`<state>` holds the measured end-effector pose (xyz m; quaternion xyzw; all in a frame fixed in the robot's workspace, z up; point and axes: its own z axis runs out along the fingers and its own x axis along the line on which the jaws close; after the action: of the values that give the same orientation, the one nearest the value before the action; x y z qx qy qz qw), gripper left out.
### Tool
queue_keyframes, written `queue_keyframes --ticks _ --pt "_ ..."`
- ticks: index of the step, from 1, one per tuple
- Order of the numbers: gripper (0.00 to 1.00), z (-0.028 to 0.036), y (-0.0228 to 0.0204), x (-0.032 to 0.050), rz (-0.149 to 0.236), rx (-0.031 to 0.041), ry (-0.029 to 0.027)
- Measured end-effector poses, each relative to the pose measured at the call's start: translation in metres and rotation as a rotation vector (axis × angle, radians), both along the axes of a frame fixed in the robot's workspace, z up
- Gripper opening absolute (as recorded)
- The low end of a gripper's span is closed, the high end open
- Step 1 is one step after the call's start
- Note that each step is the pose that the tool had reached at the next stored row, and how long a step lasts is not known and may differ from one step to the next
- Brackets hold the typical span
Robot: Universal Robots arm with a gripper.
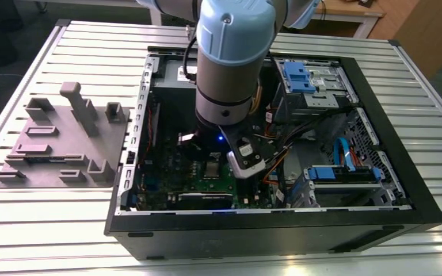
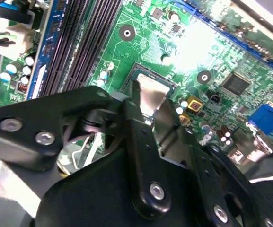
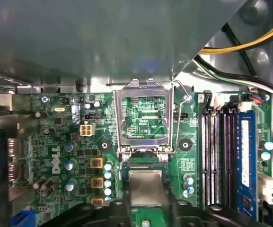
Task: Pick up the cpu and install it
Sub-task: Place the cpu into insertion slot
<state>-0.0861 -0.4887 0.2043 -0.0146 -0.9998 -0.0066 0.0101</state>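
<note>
- The fingers [image 2: 137,118] are closing near the cpu [image 2: 153,92] but are not holding it. The chip is at the open socket [image 3: 143,164] of the green motherboard [image 3: 56,142], inside the computer case [image 1: 282,233] on the slatted worktop [image 1: 52,230]. It rests in the socket.
- This looks like the step of reaching for the cpu in the socket. Keep the chip flat and square to the socket's rim, with no sideways push, as the contacts underneath probably bend easily.
- Mind the hinged load plate [image 3: 118,123], which stands open just beside the socket. Keep the gripper [image 2: 153,106] off it.
- The cpu is a small flat square with a silvery-grey metal top that catches the light.
</note>
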Motion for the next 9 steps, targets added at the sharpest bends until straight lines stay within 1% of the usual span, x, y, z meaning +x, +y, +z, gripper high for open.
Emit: queue_keyframes --ticks 2,3,4,5,7,8,9 --pt "0.31 0.0028 0.0 0.0 0.0 -0.0001 0.0005" --pt "0.31 0.0035 0.0 0.0 0.0 -0.0001 0.0008" --pt "0.25 0.0037 0.0 0.0 0.0 0.0002 0.001" --pt "0.25 0.0037 0.0 0.0 0.0 0.0002 0.0011" --pt "0.14 0.0038 0.0 0.0 0.0 0.0001 0.0012" --pt "0.1 0.0038 0.0 0.0 0.0 0.0001 0.0012" --pt "0.1 0.0039 0.0 0.0 0.0 0.0 0.0012"
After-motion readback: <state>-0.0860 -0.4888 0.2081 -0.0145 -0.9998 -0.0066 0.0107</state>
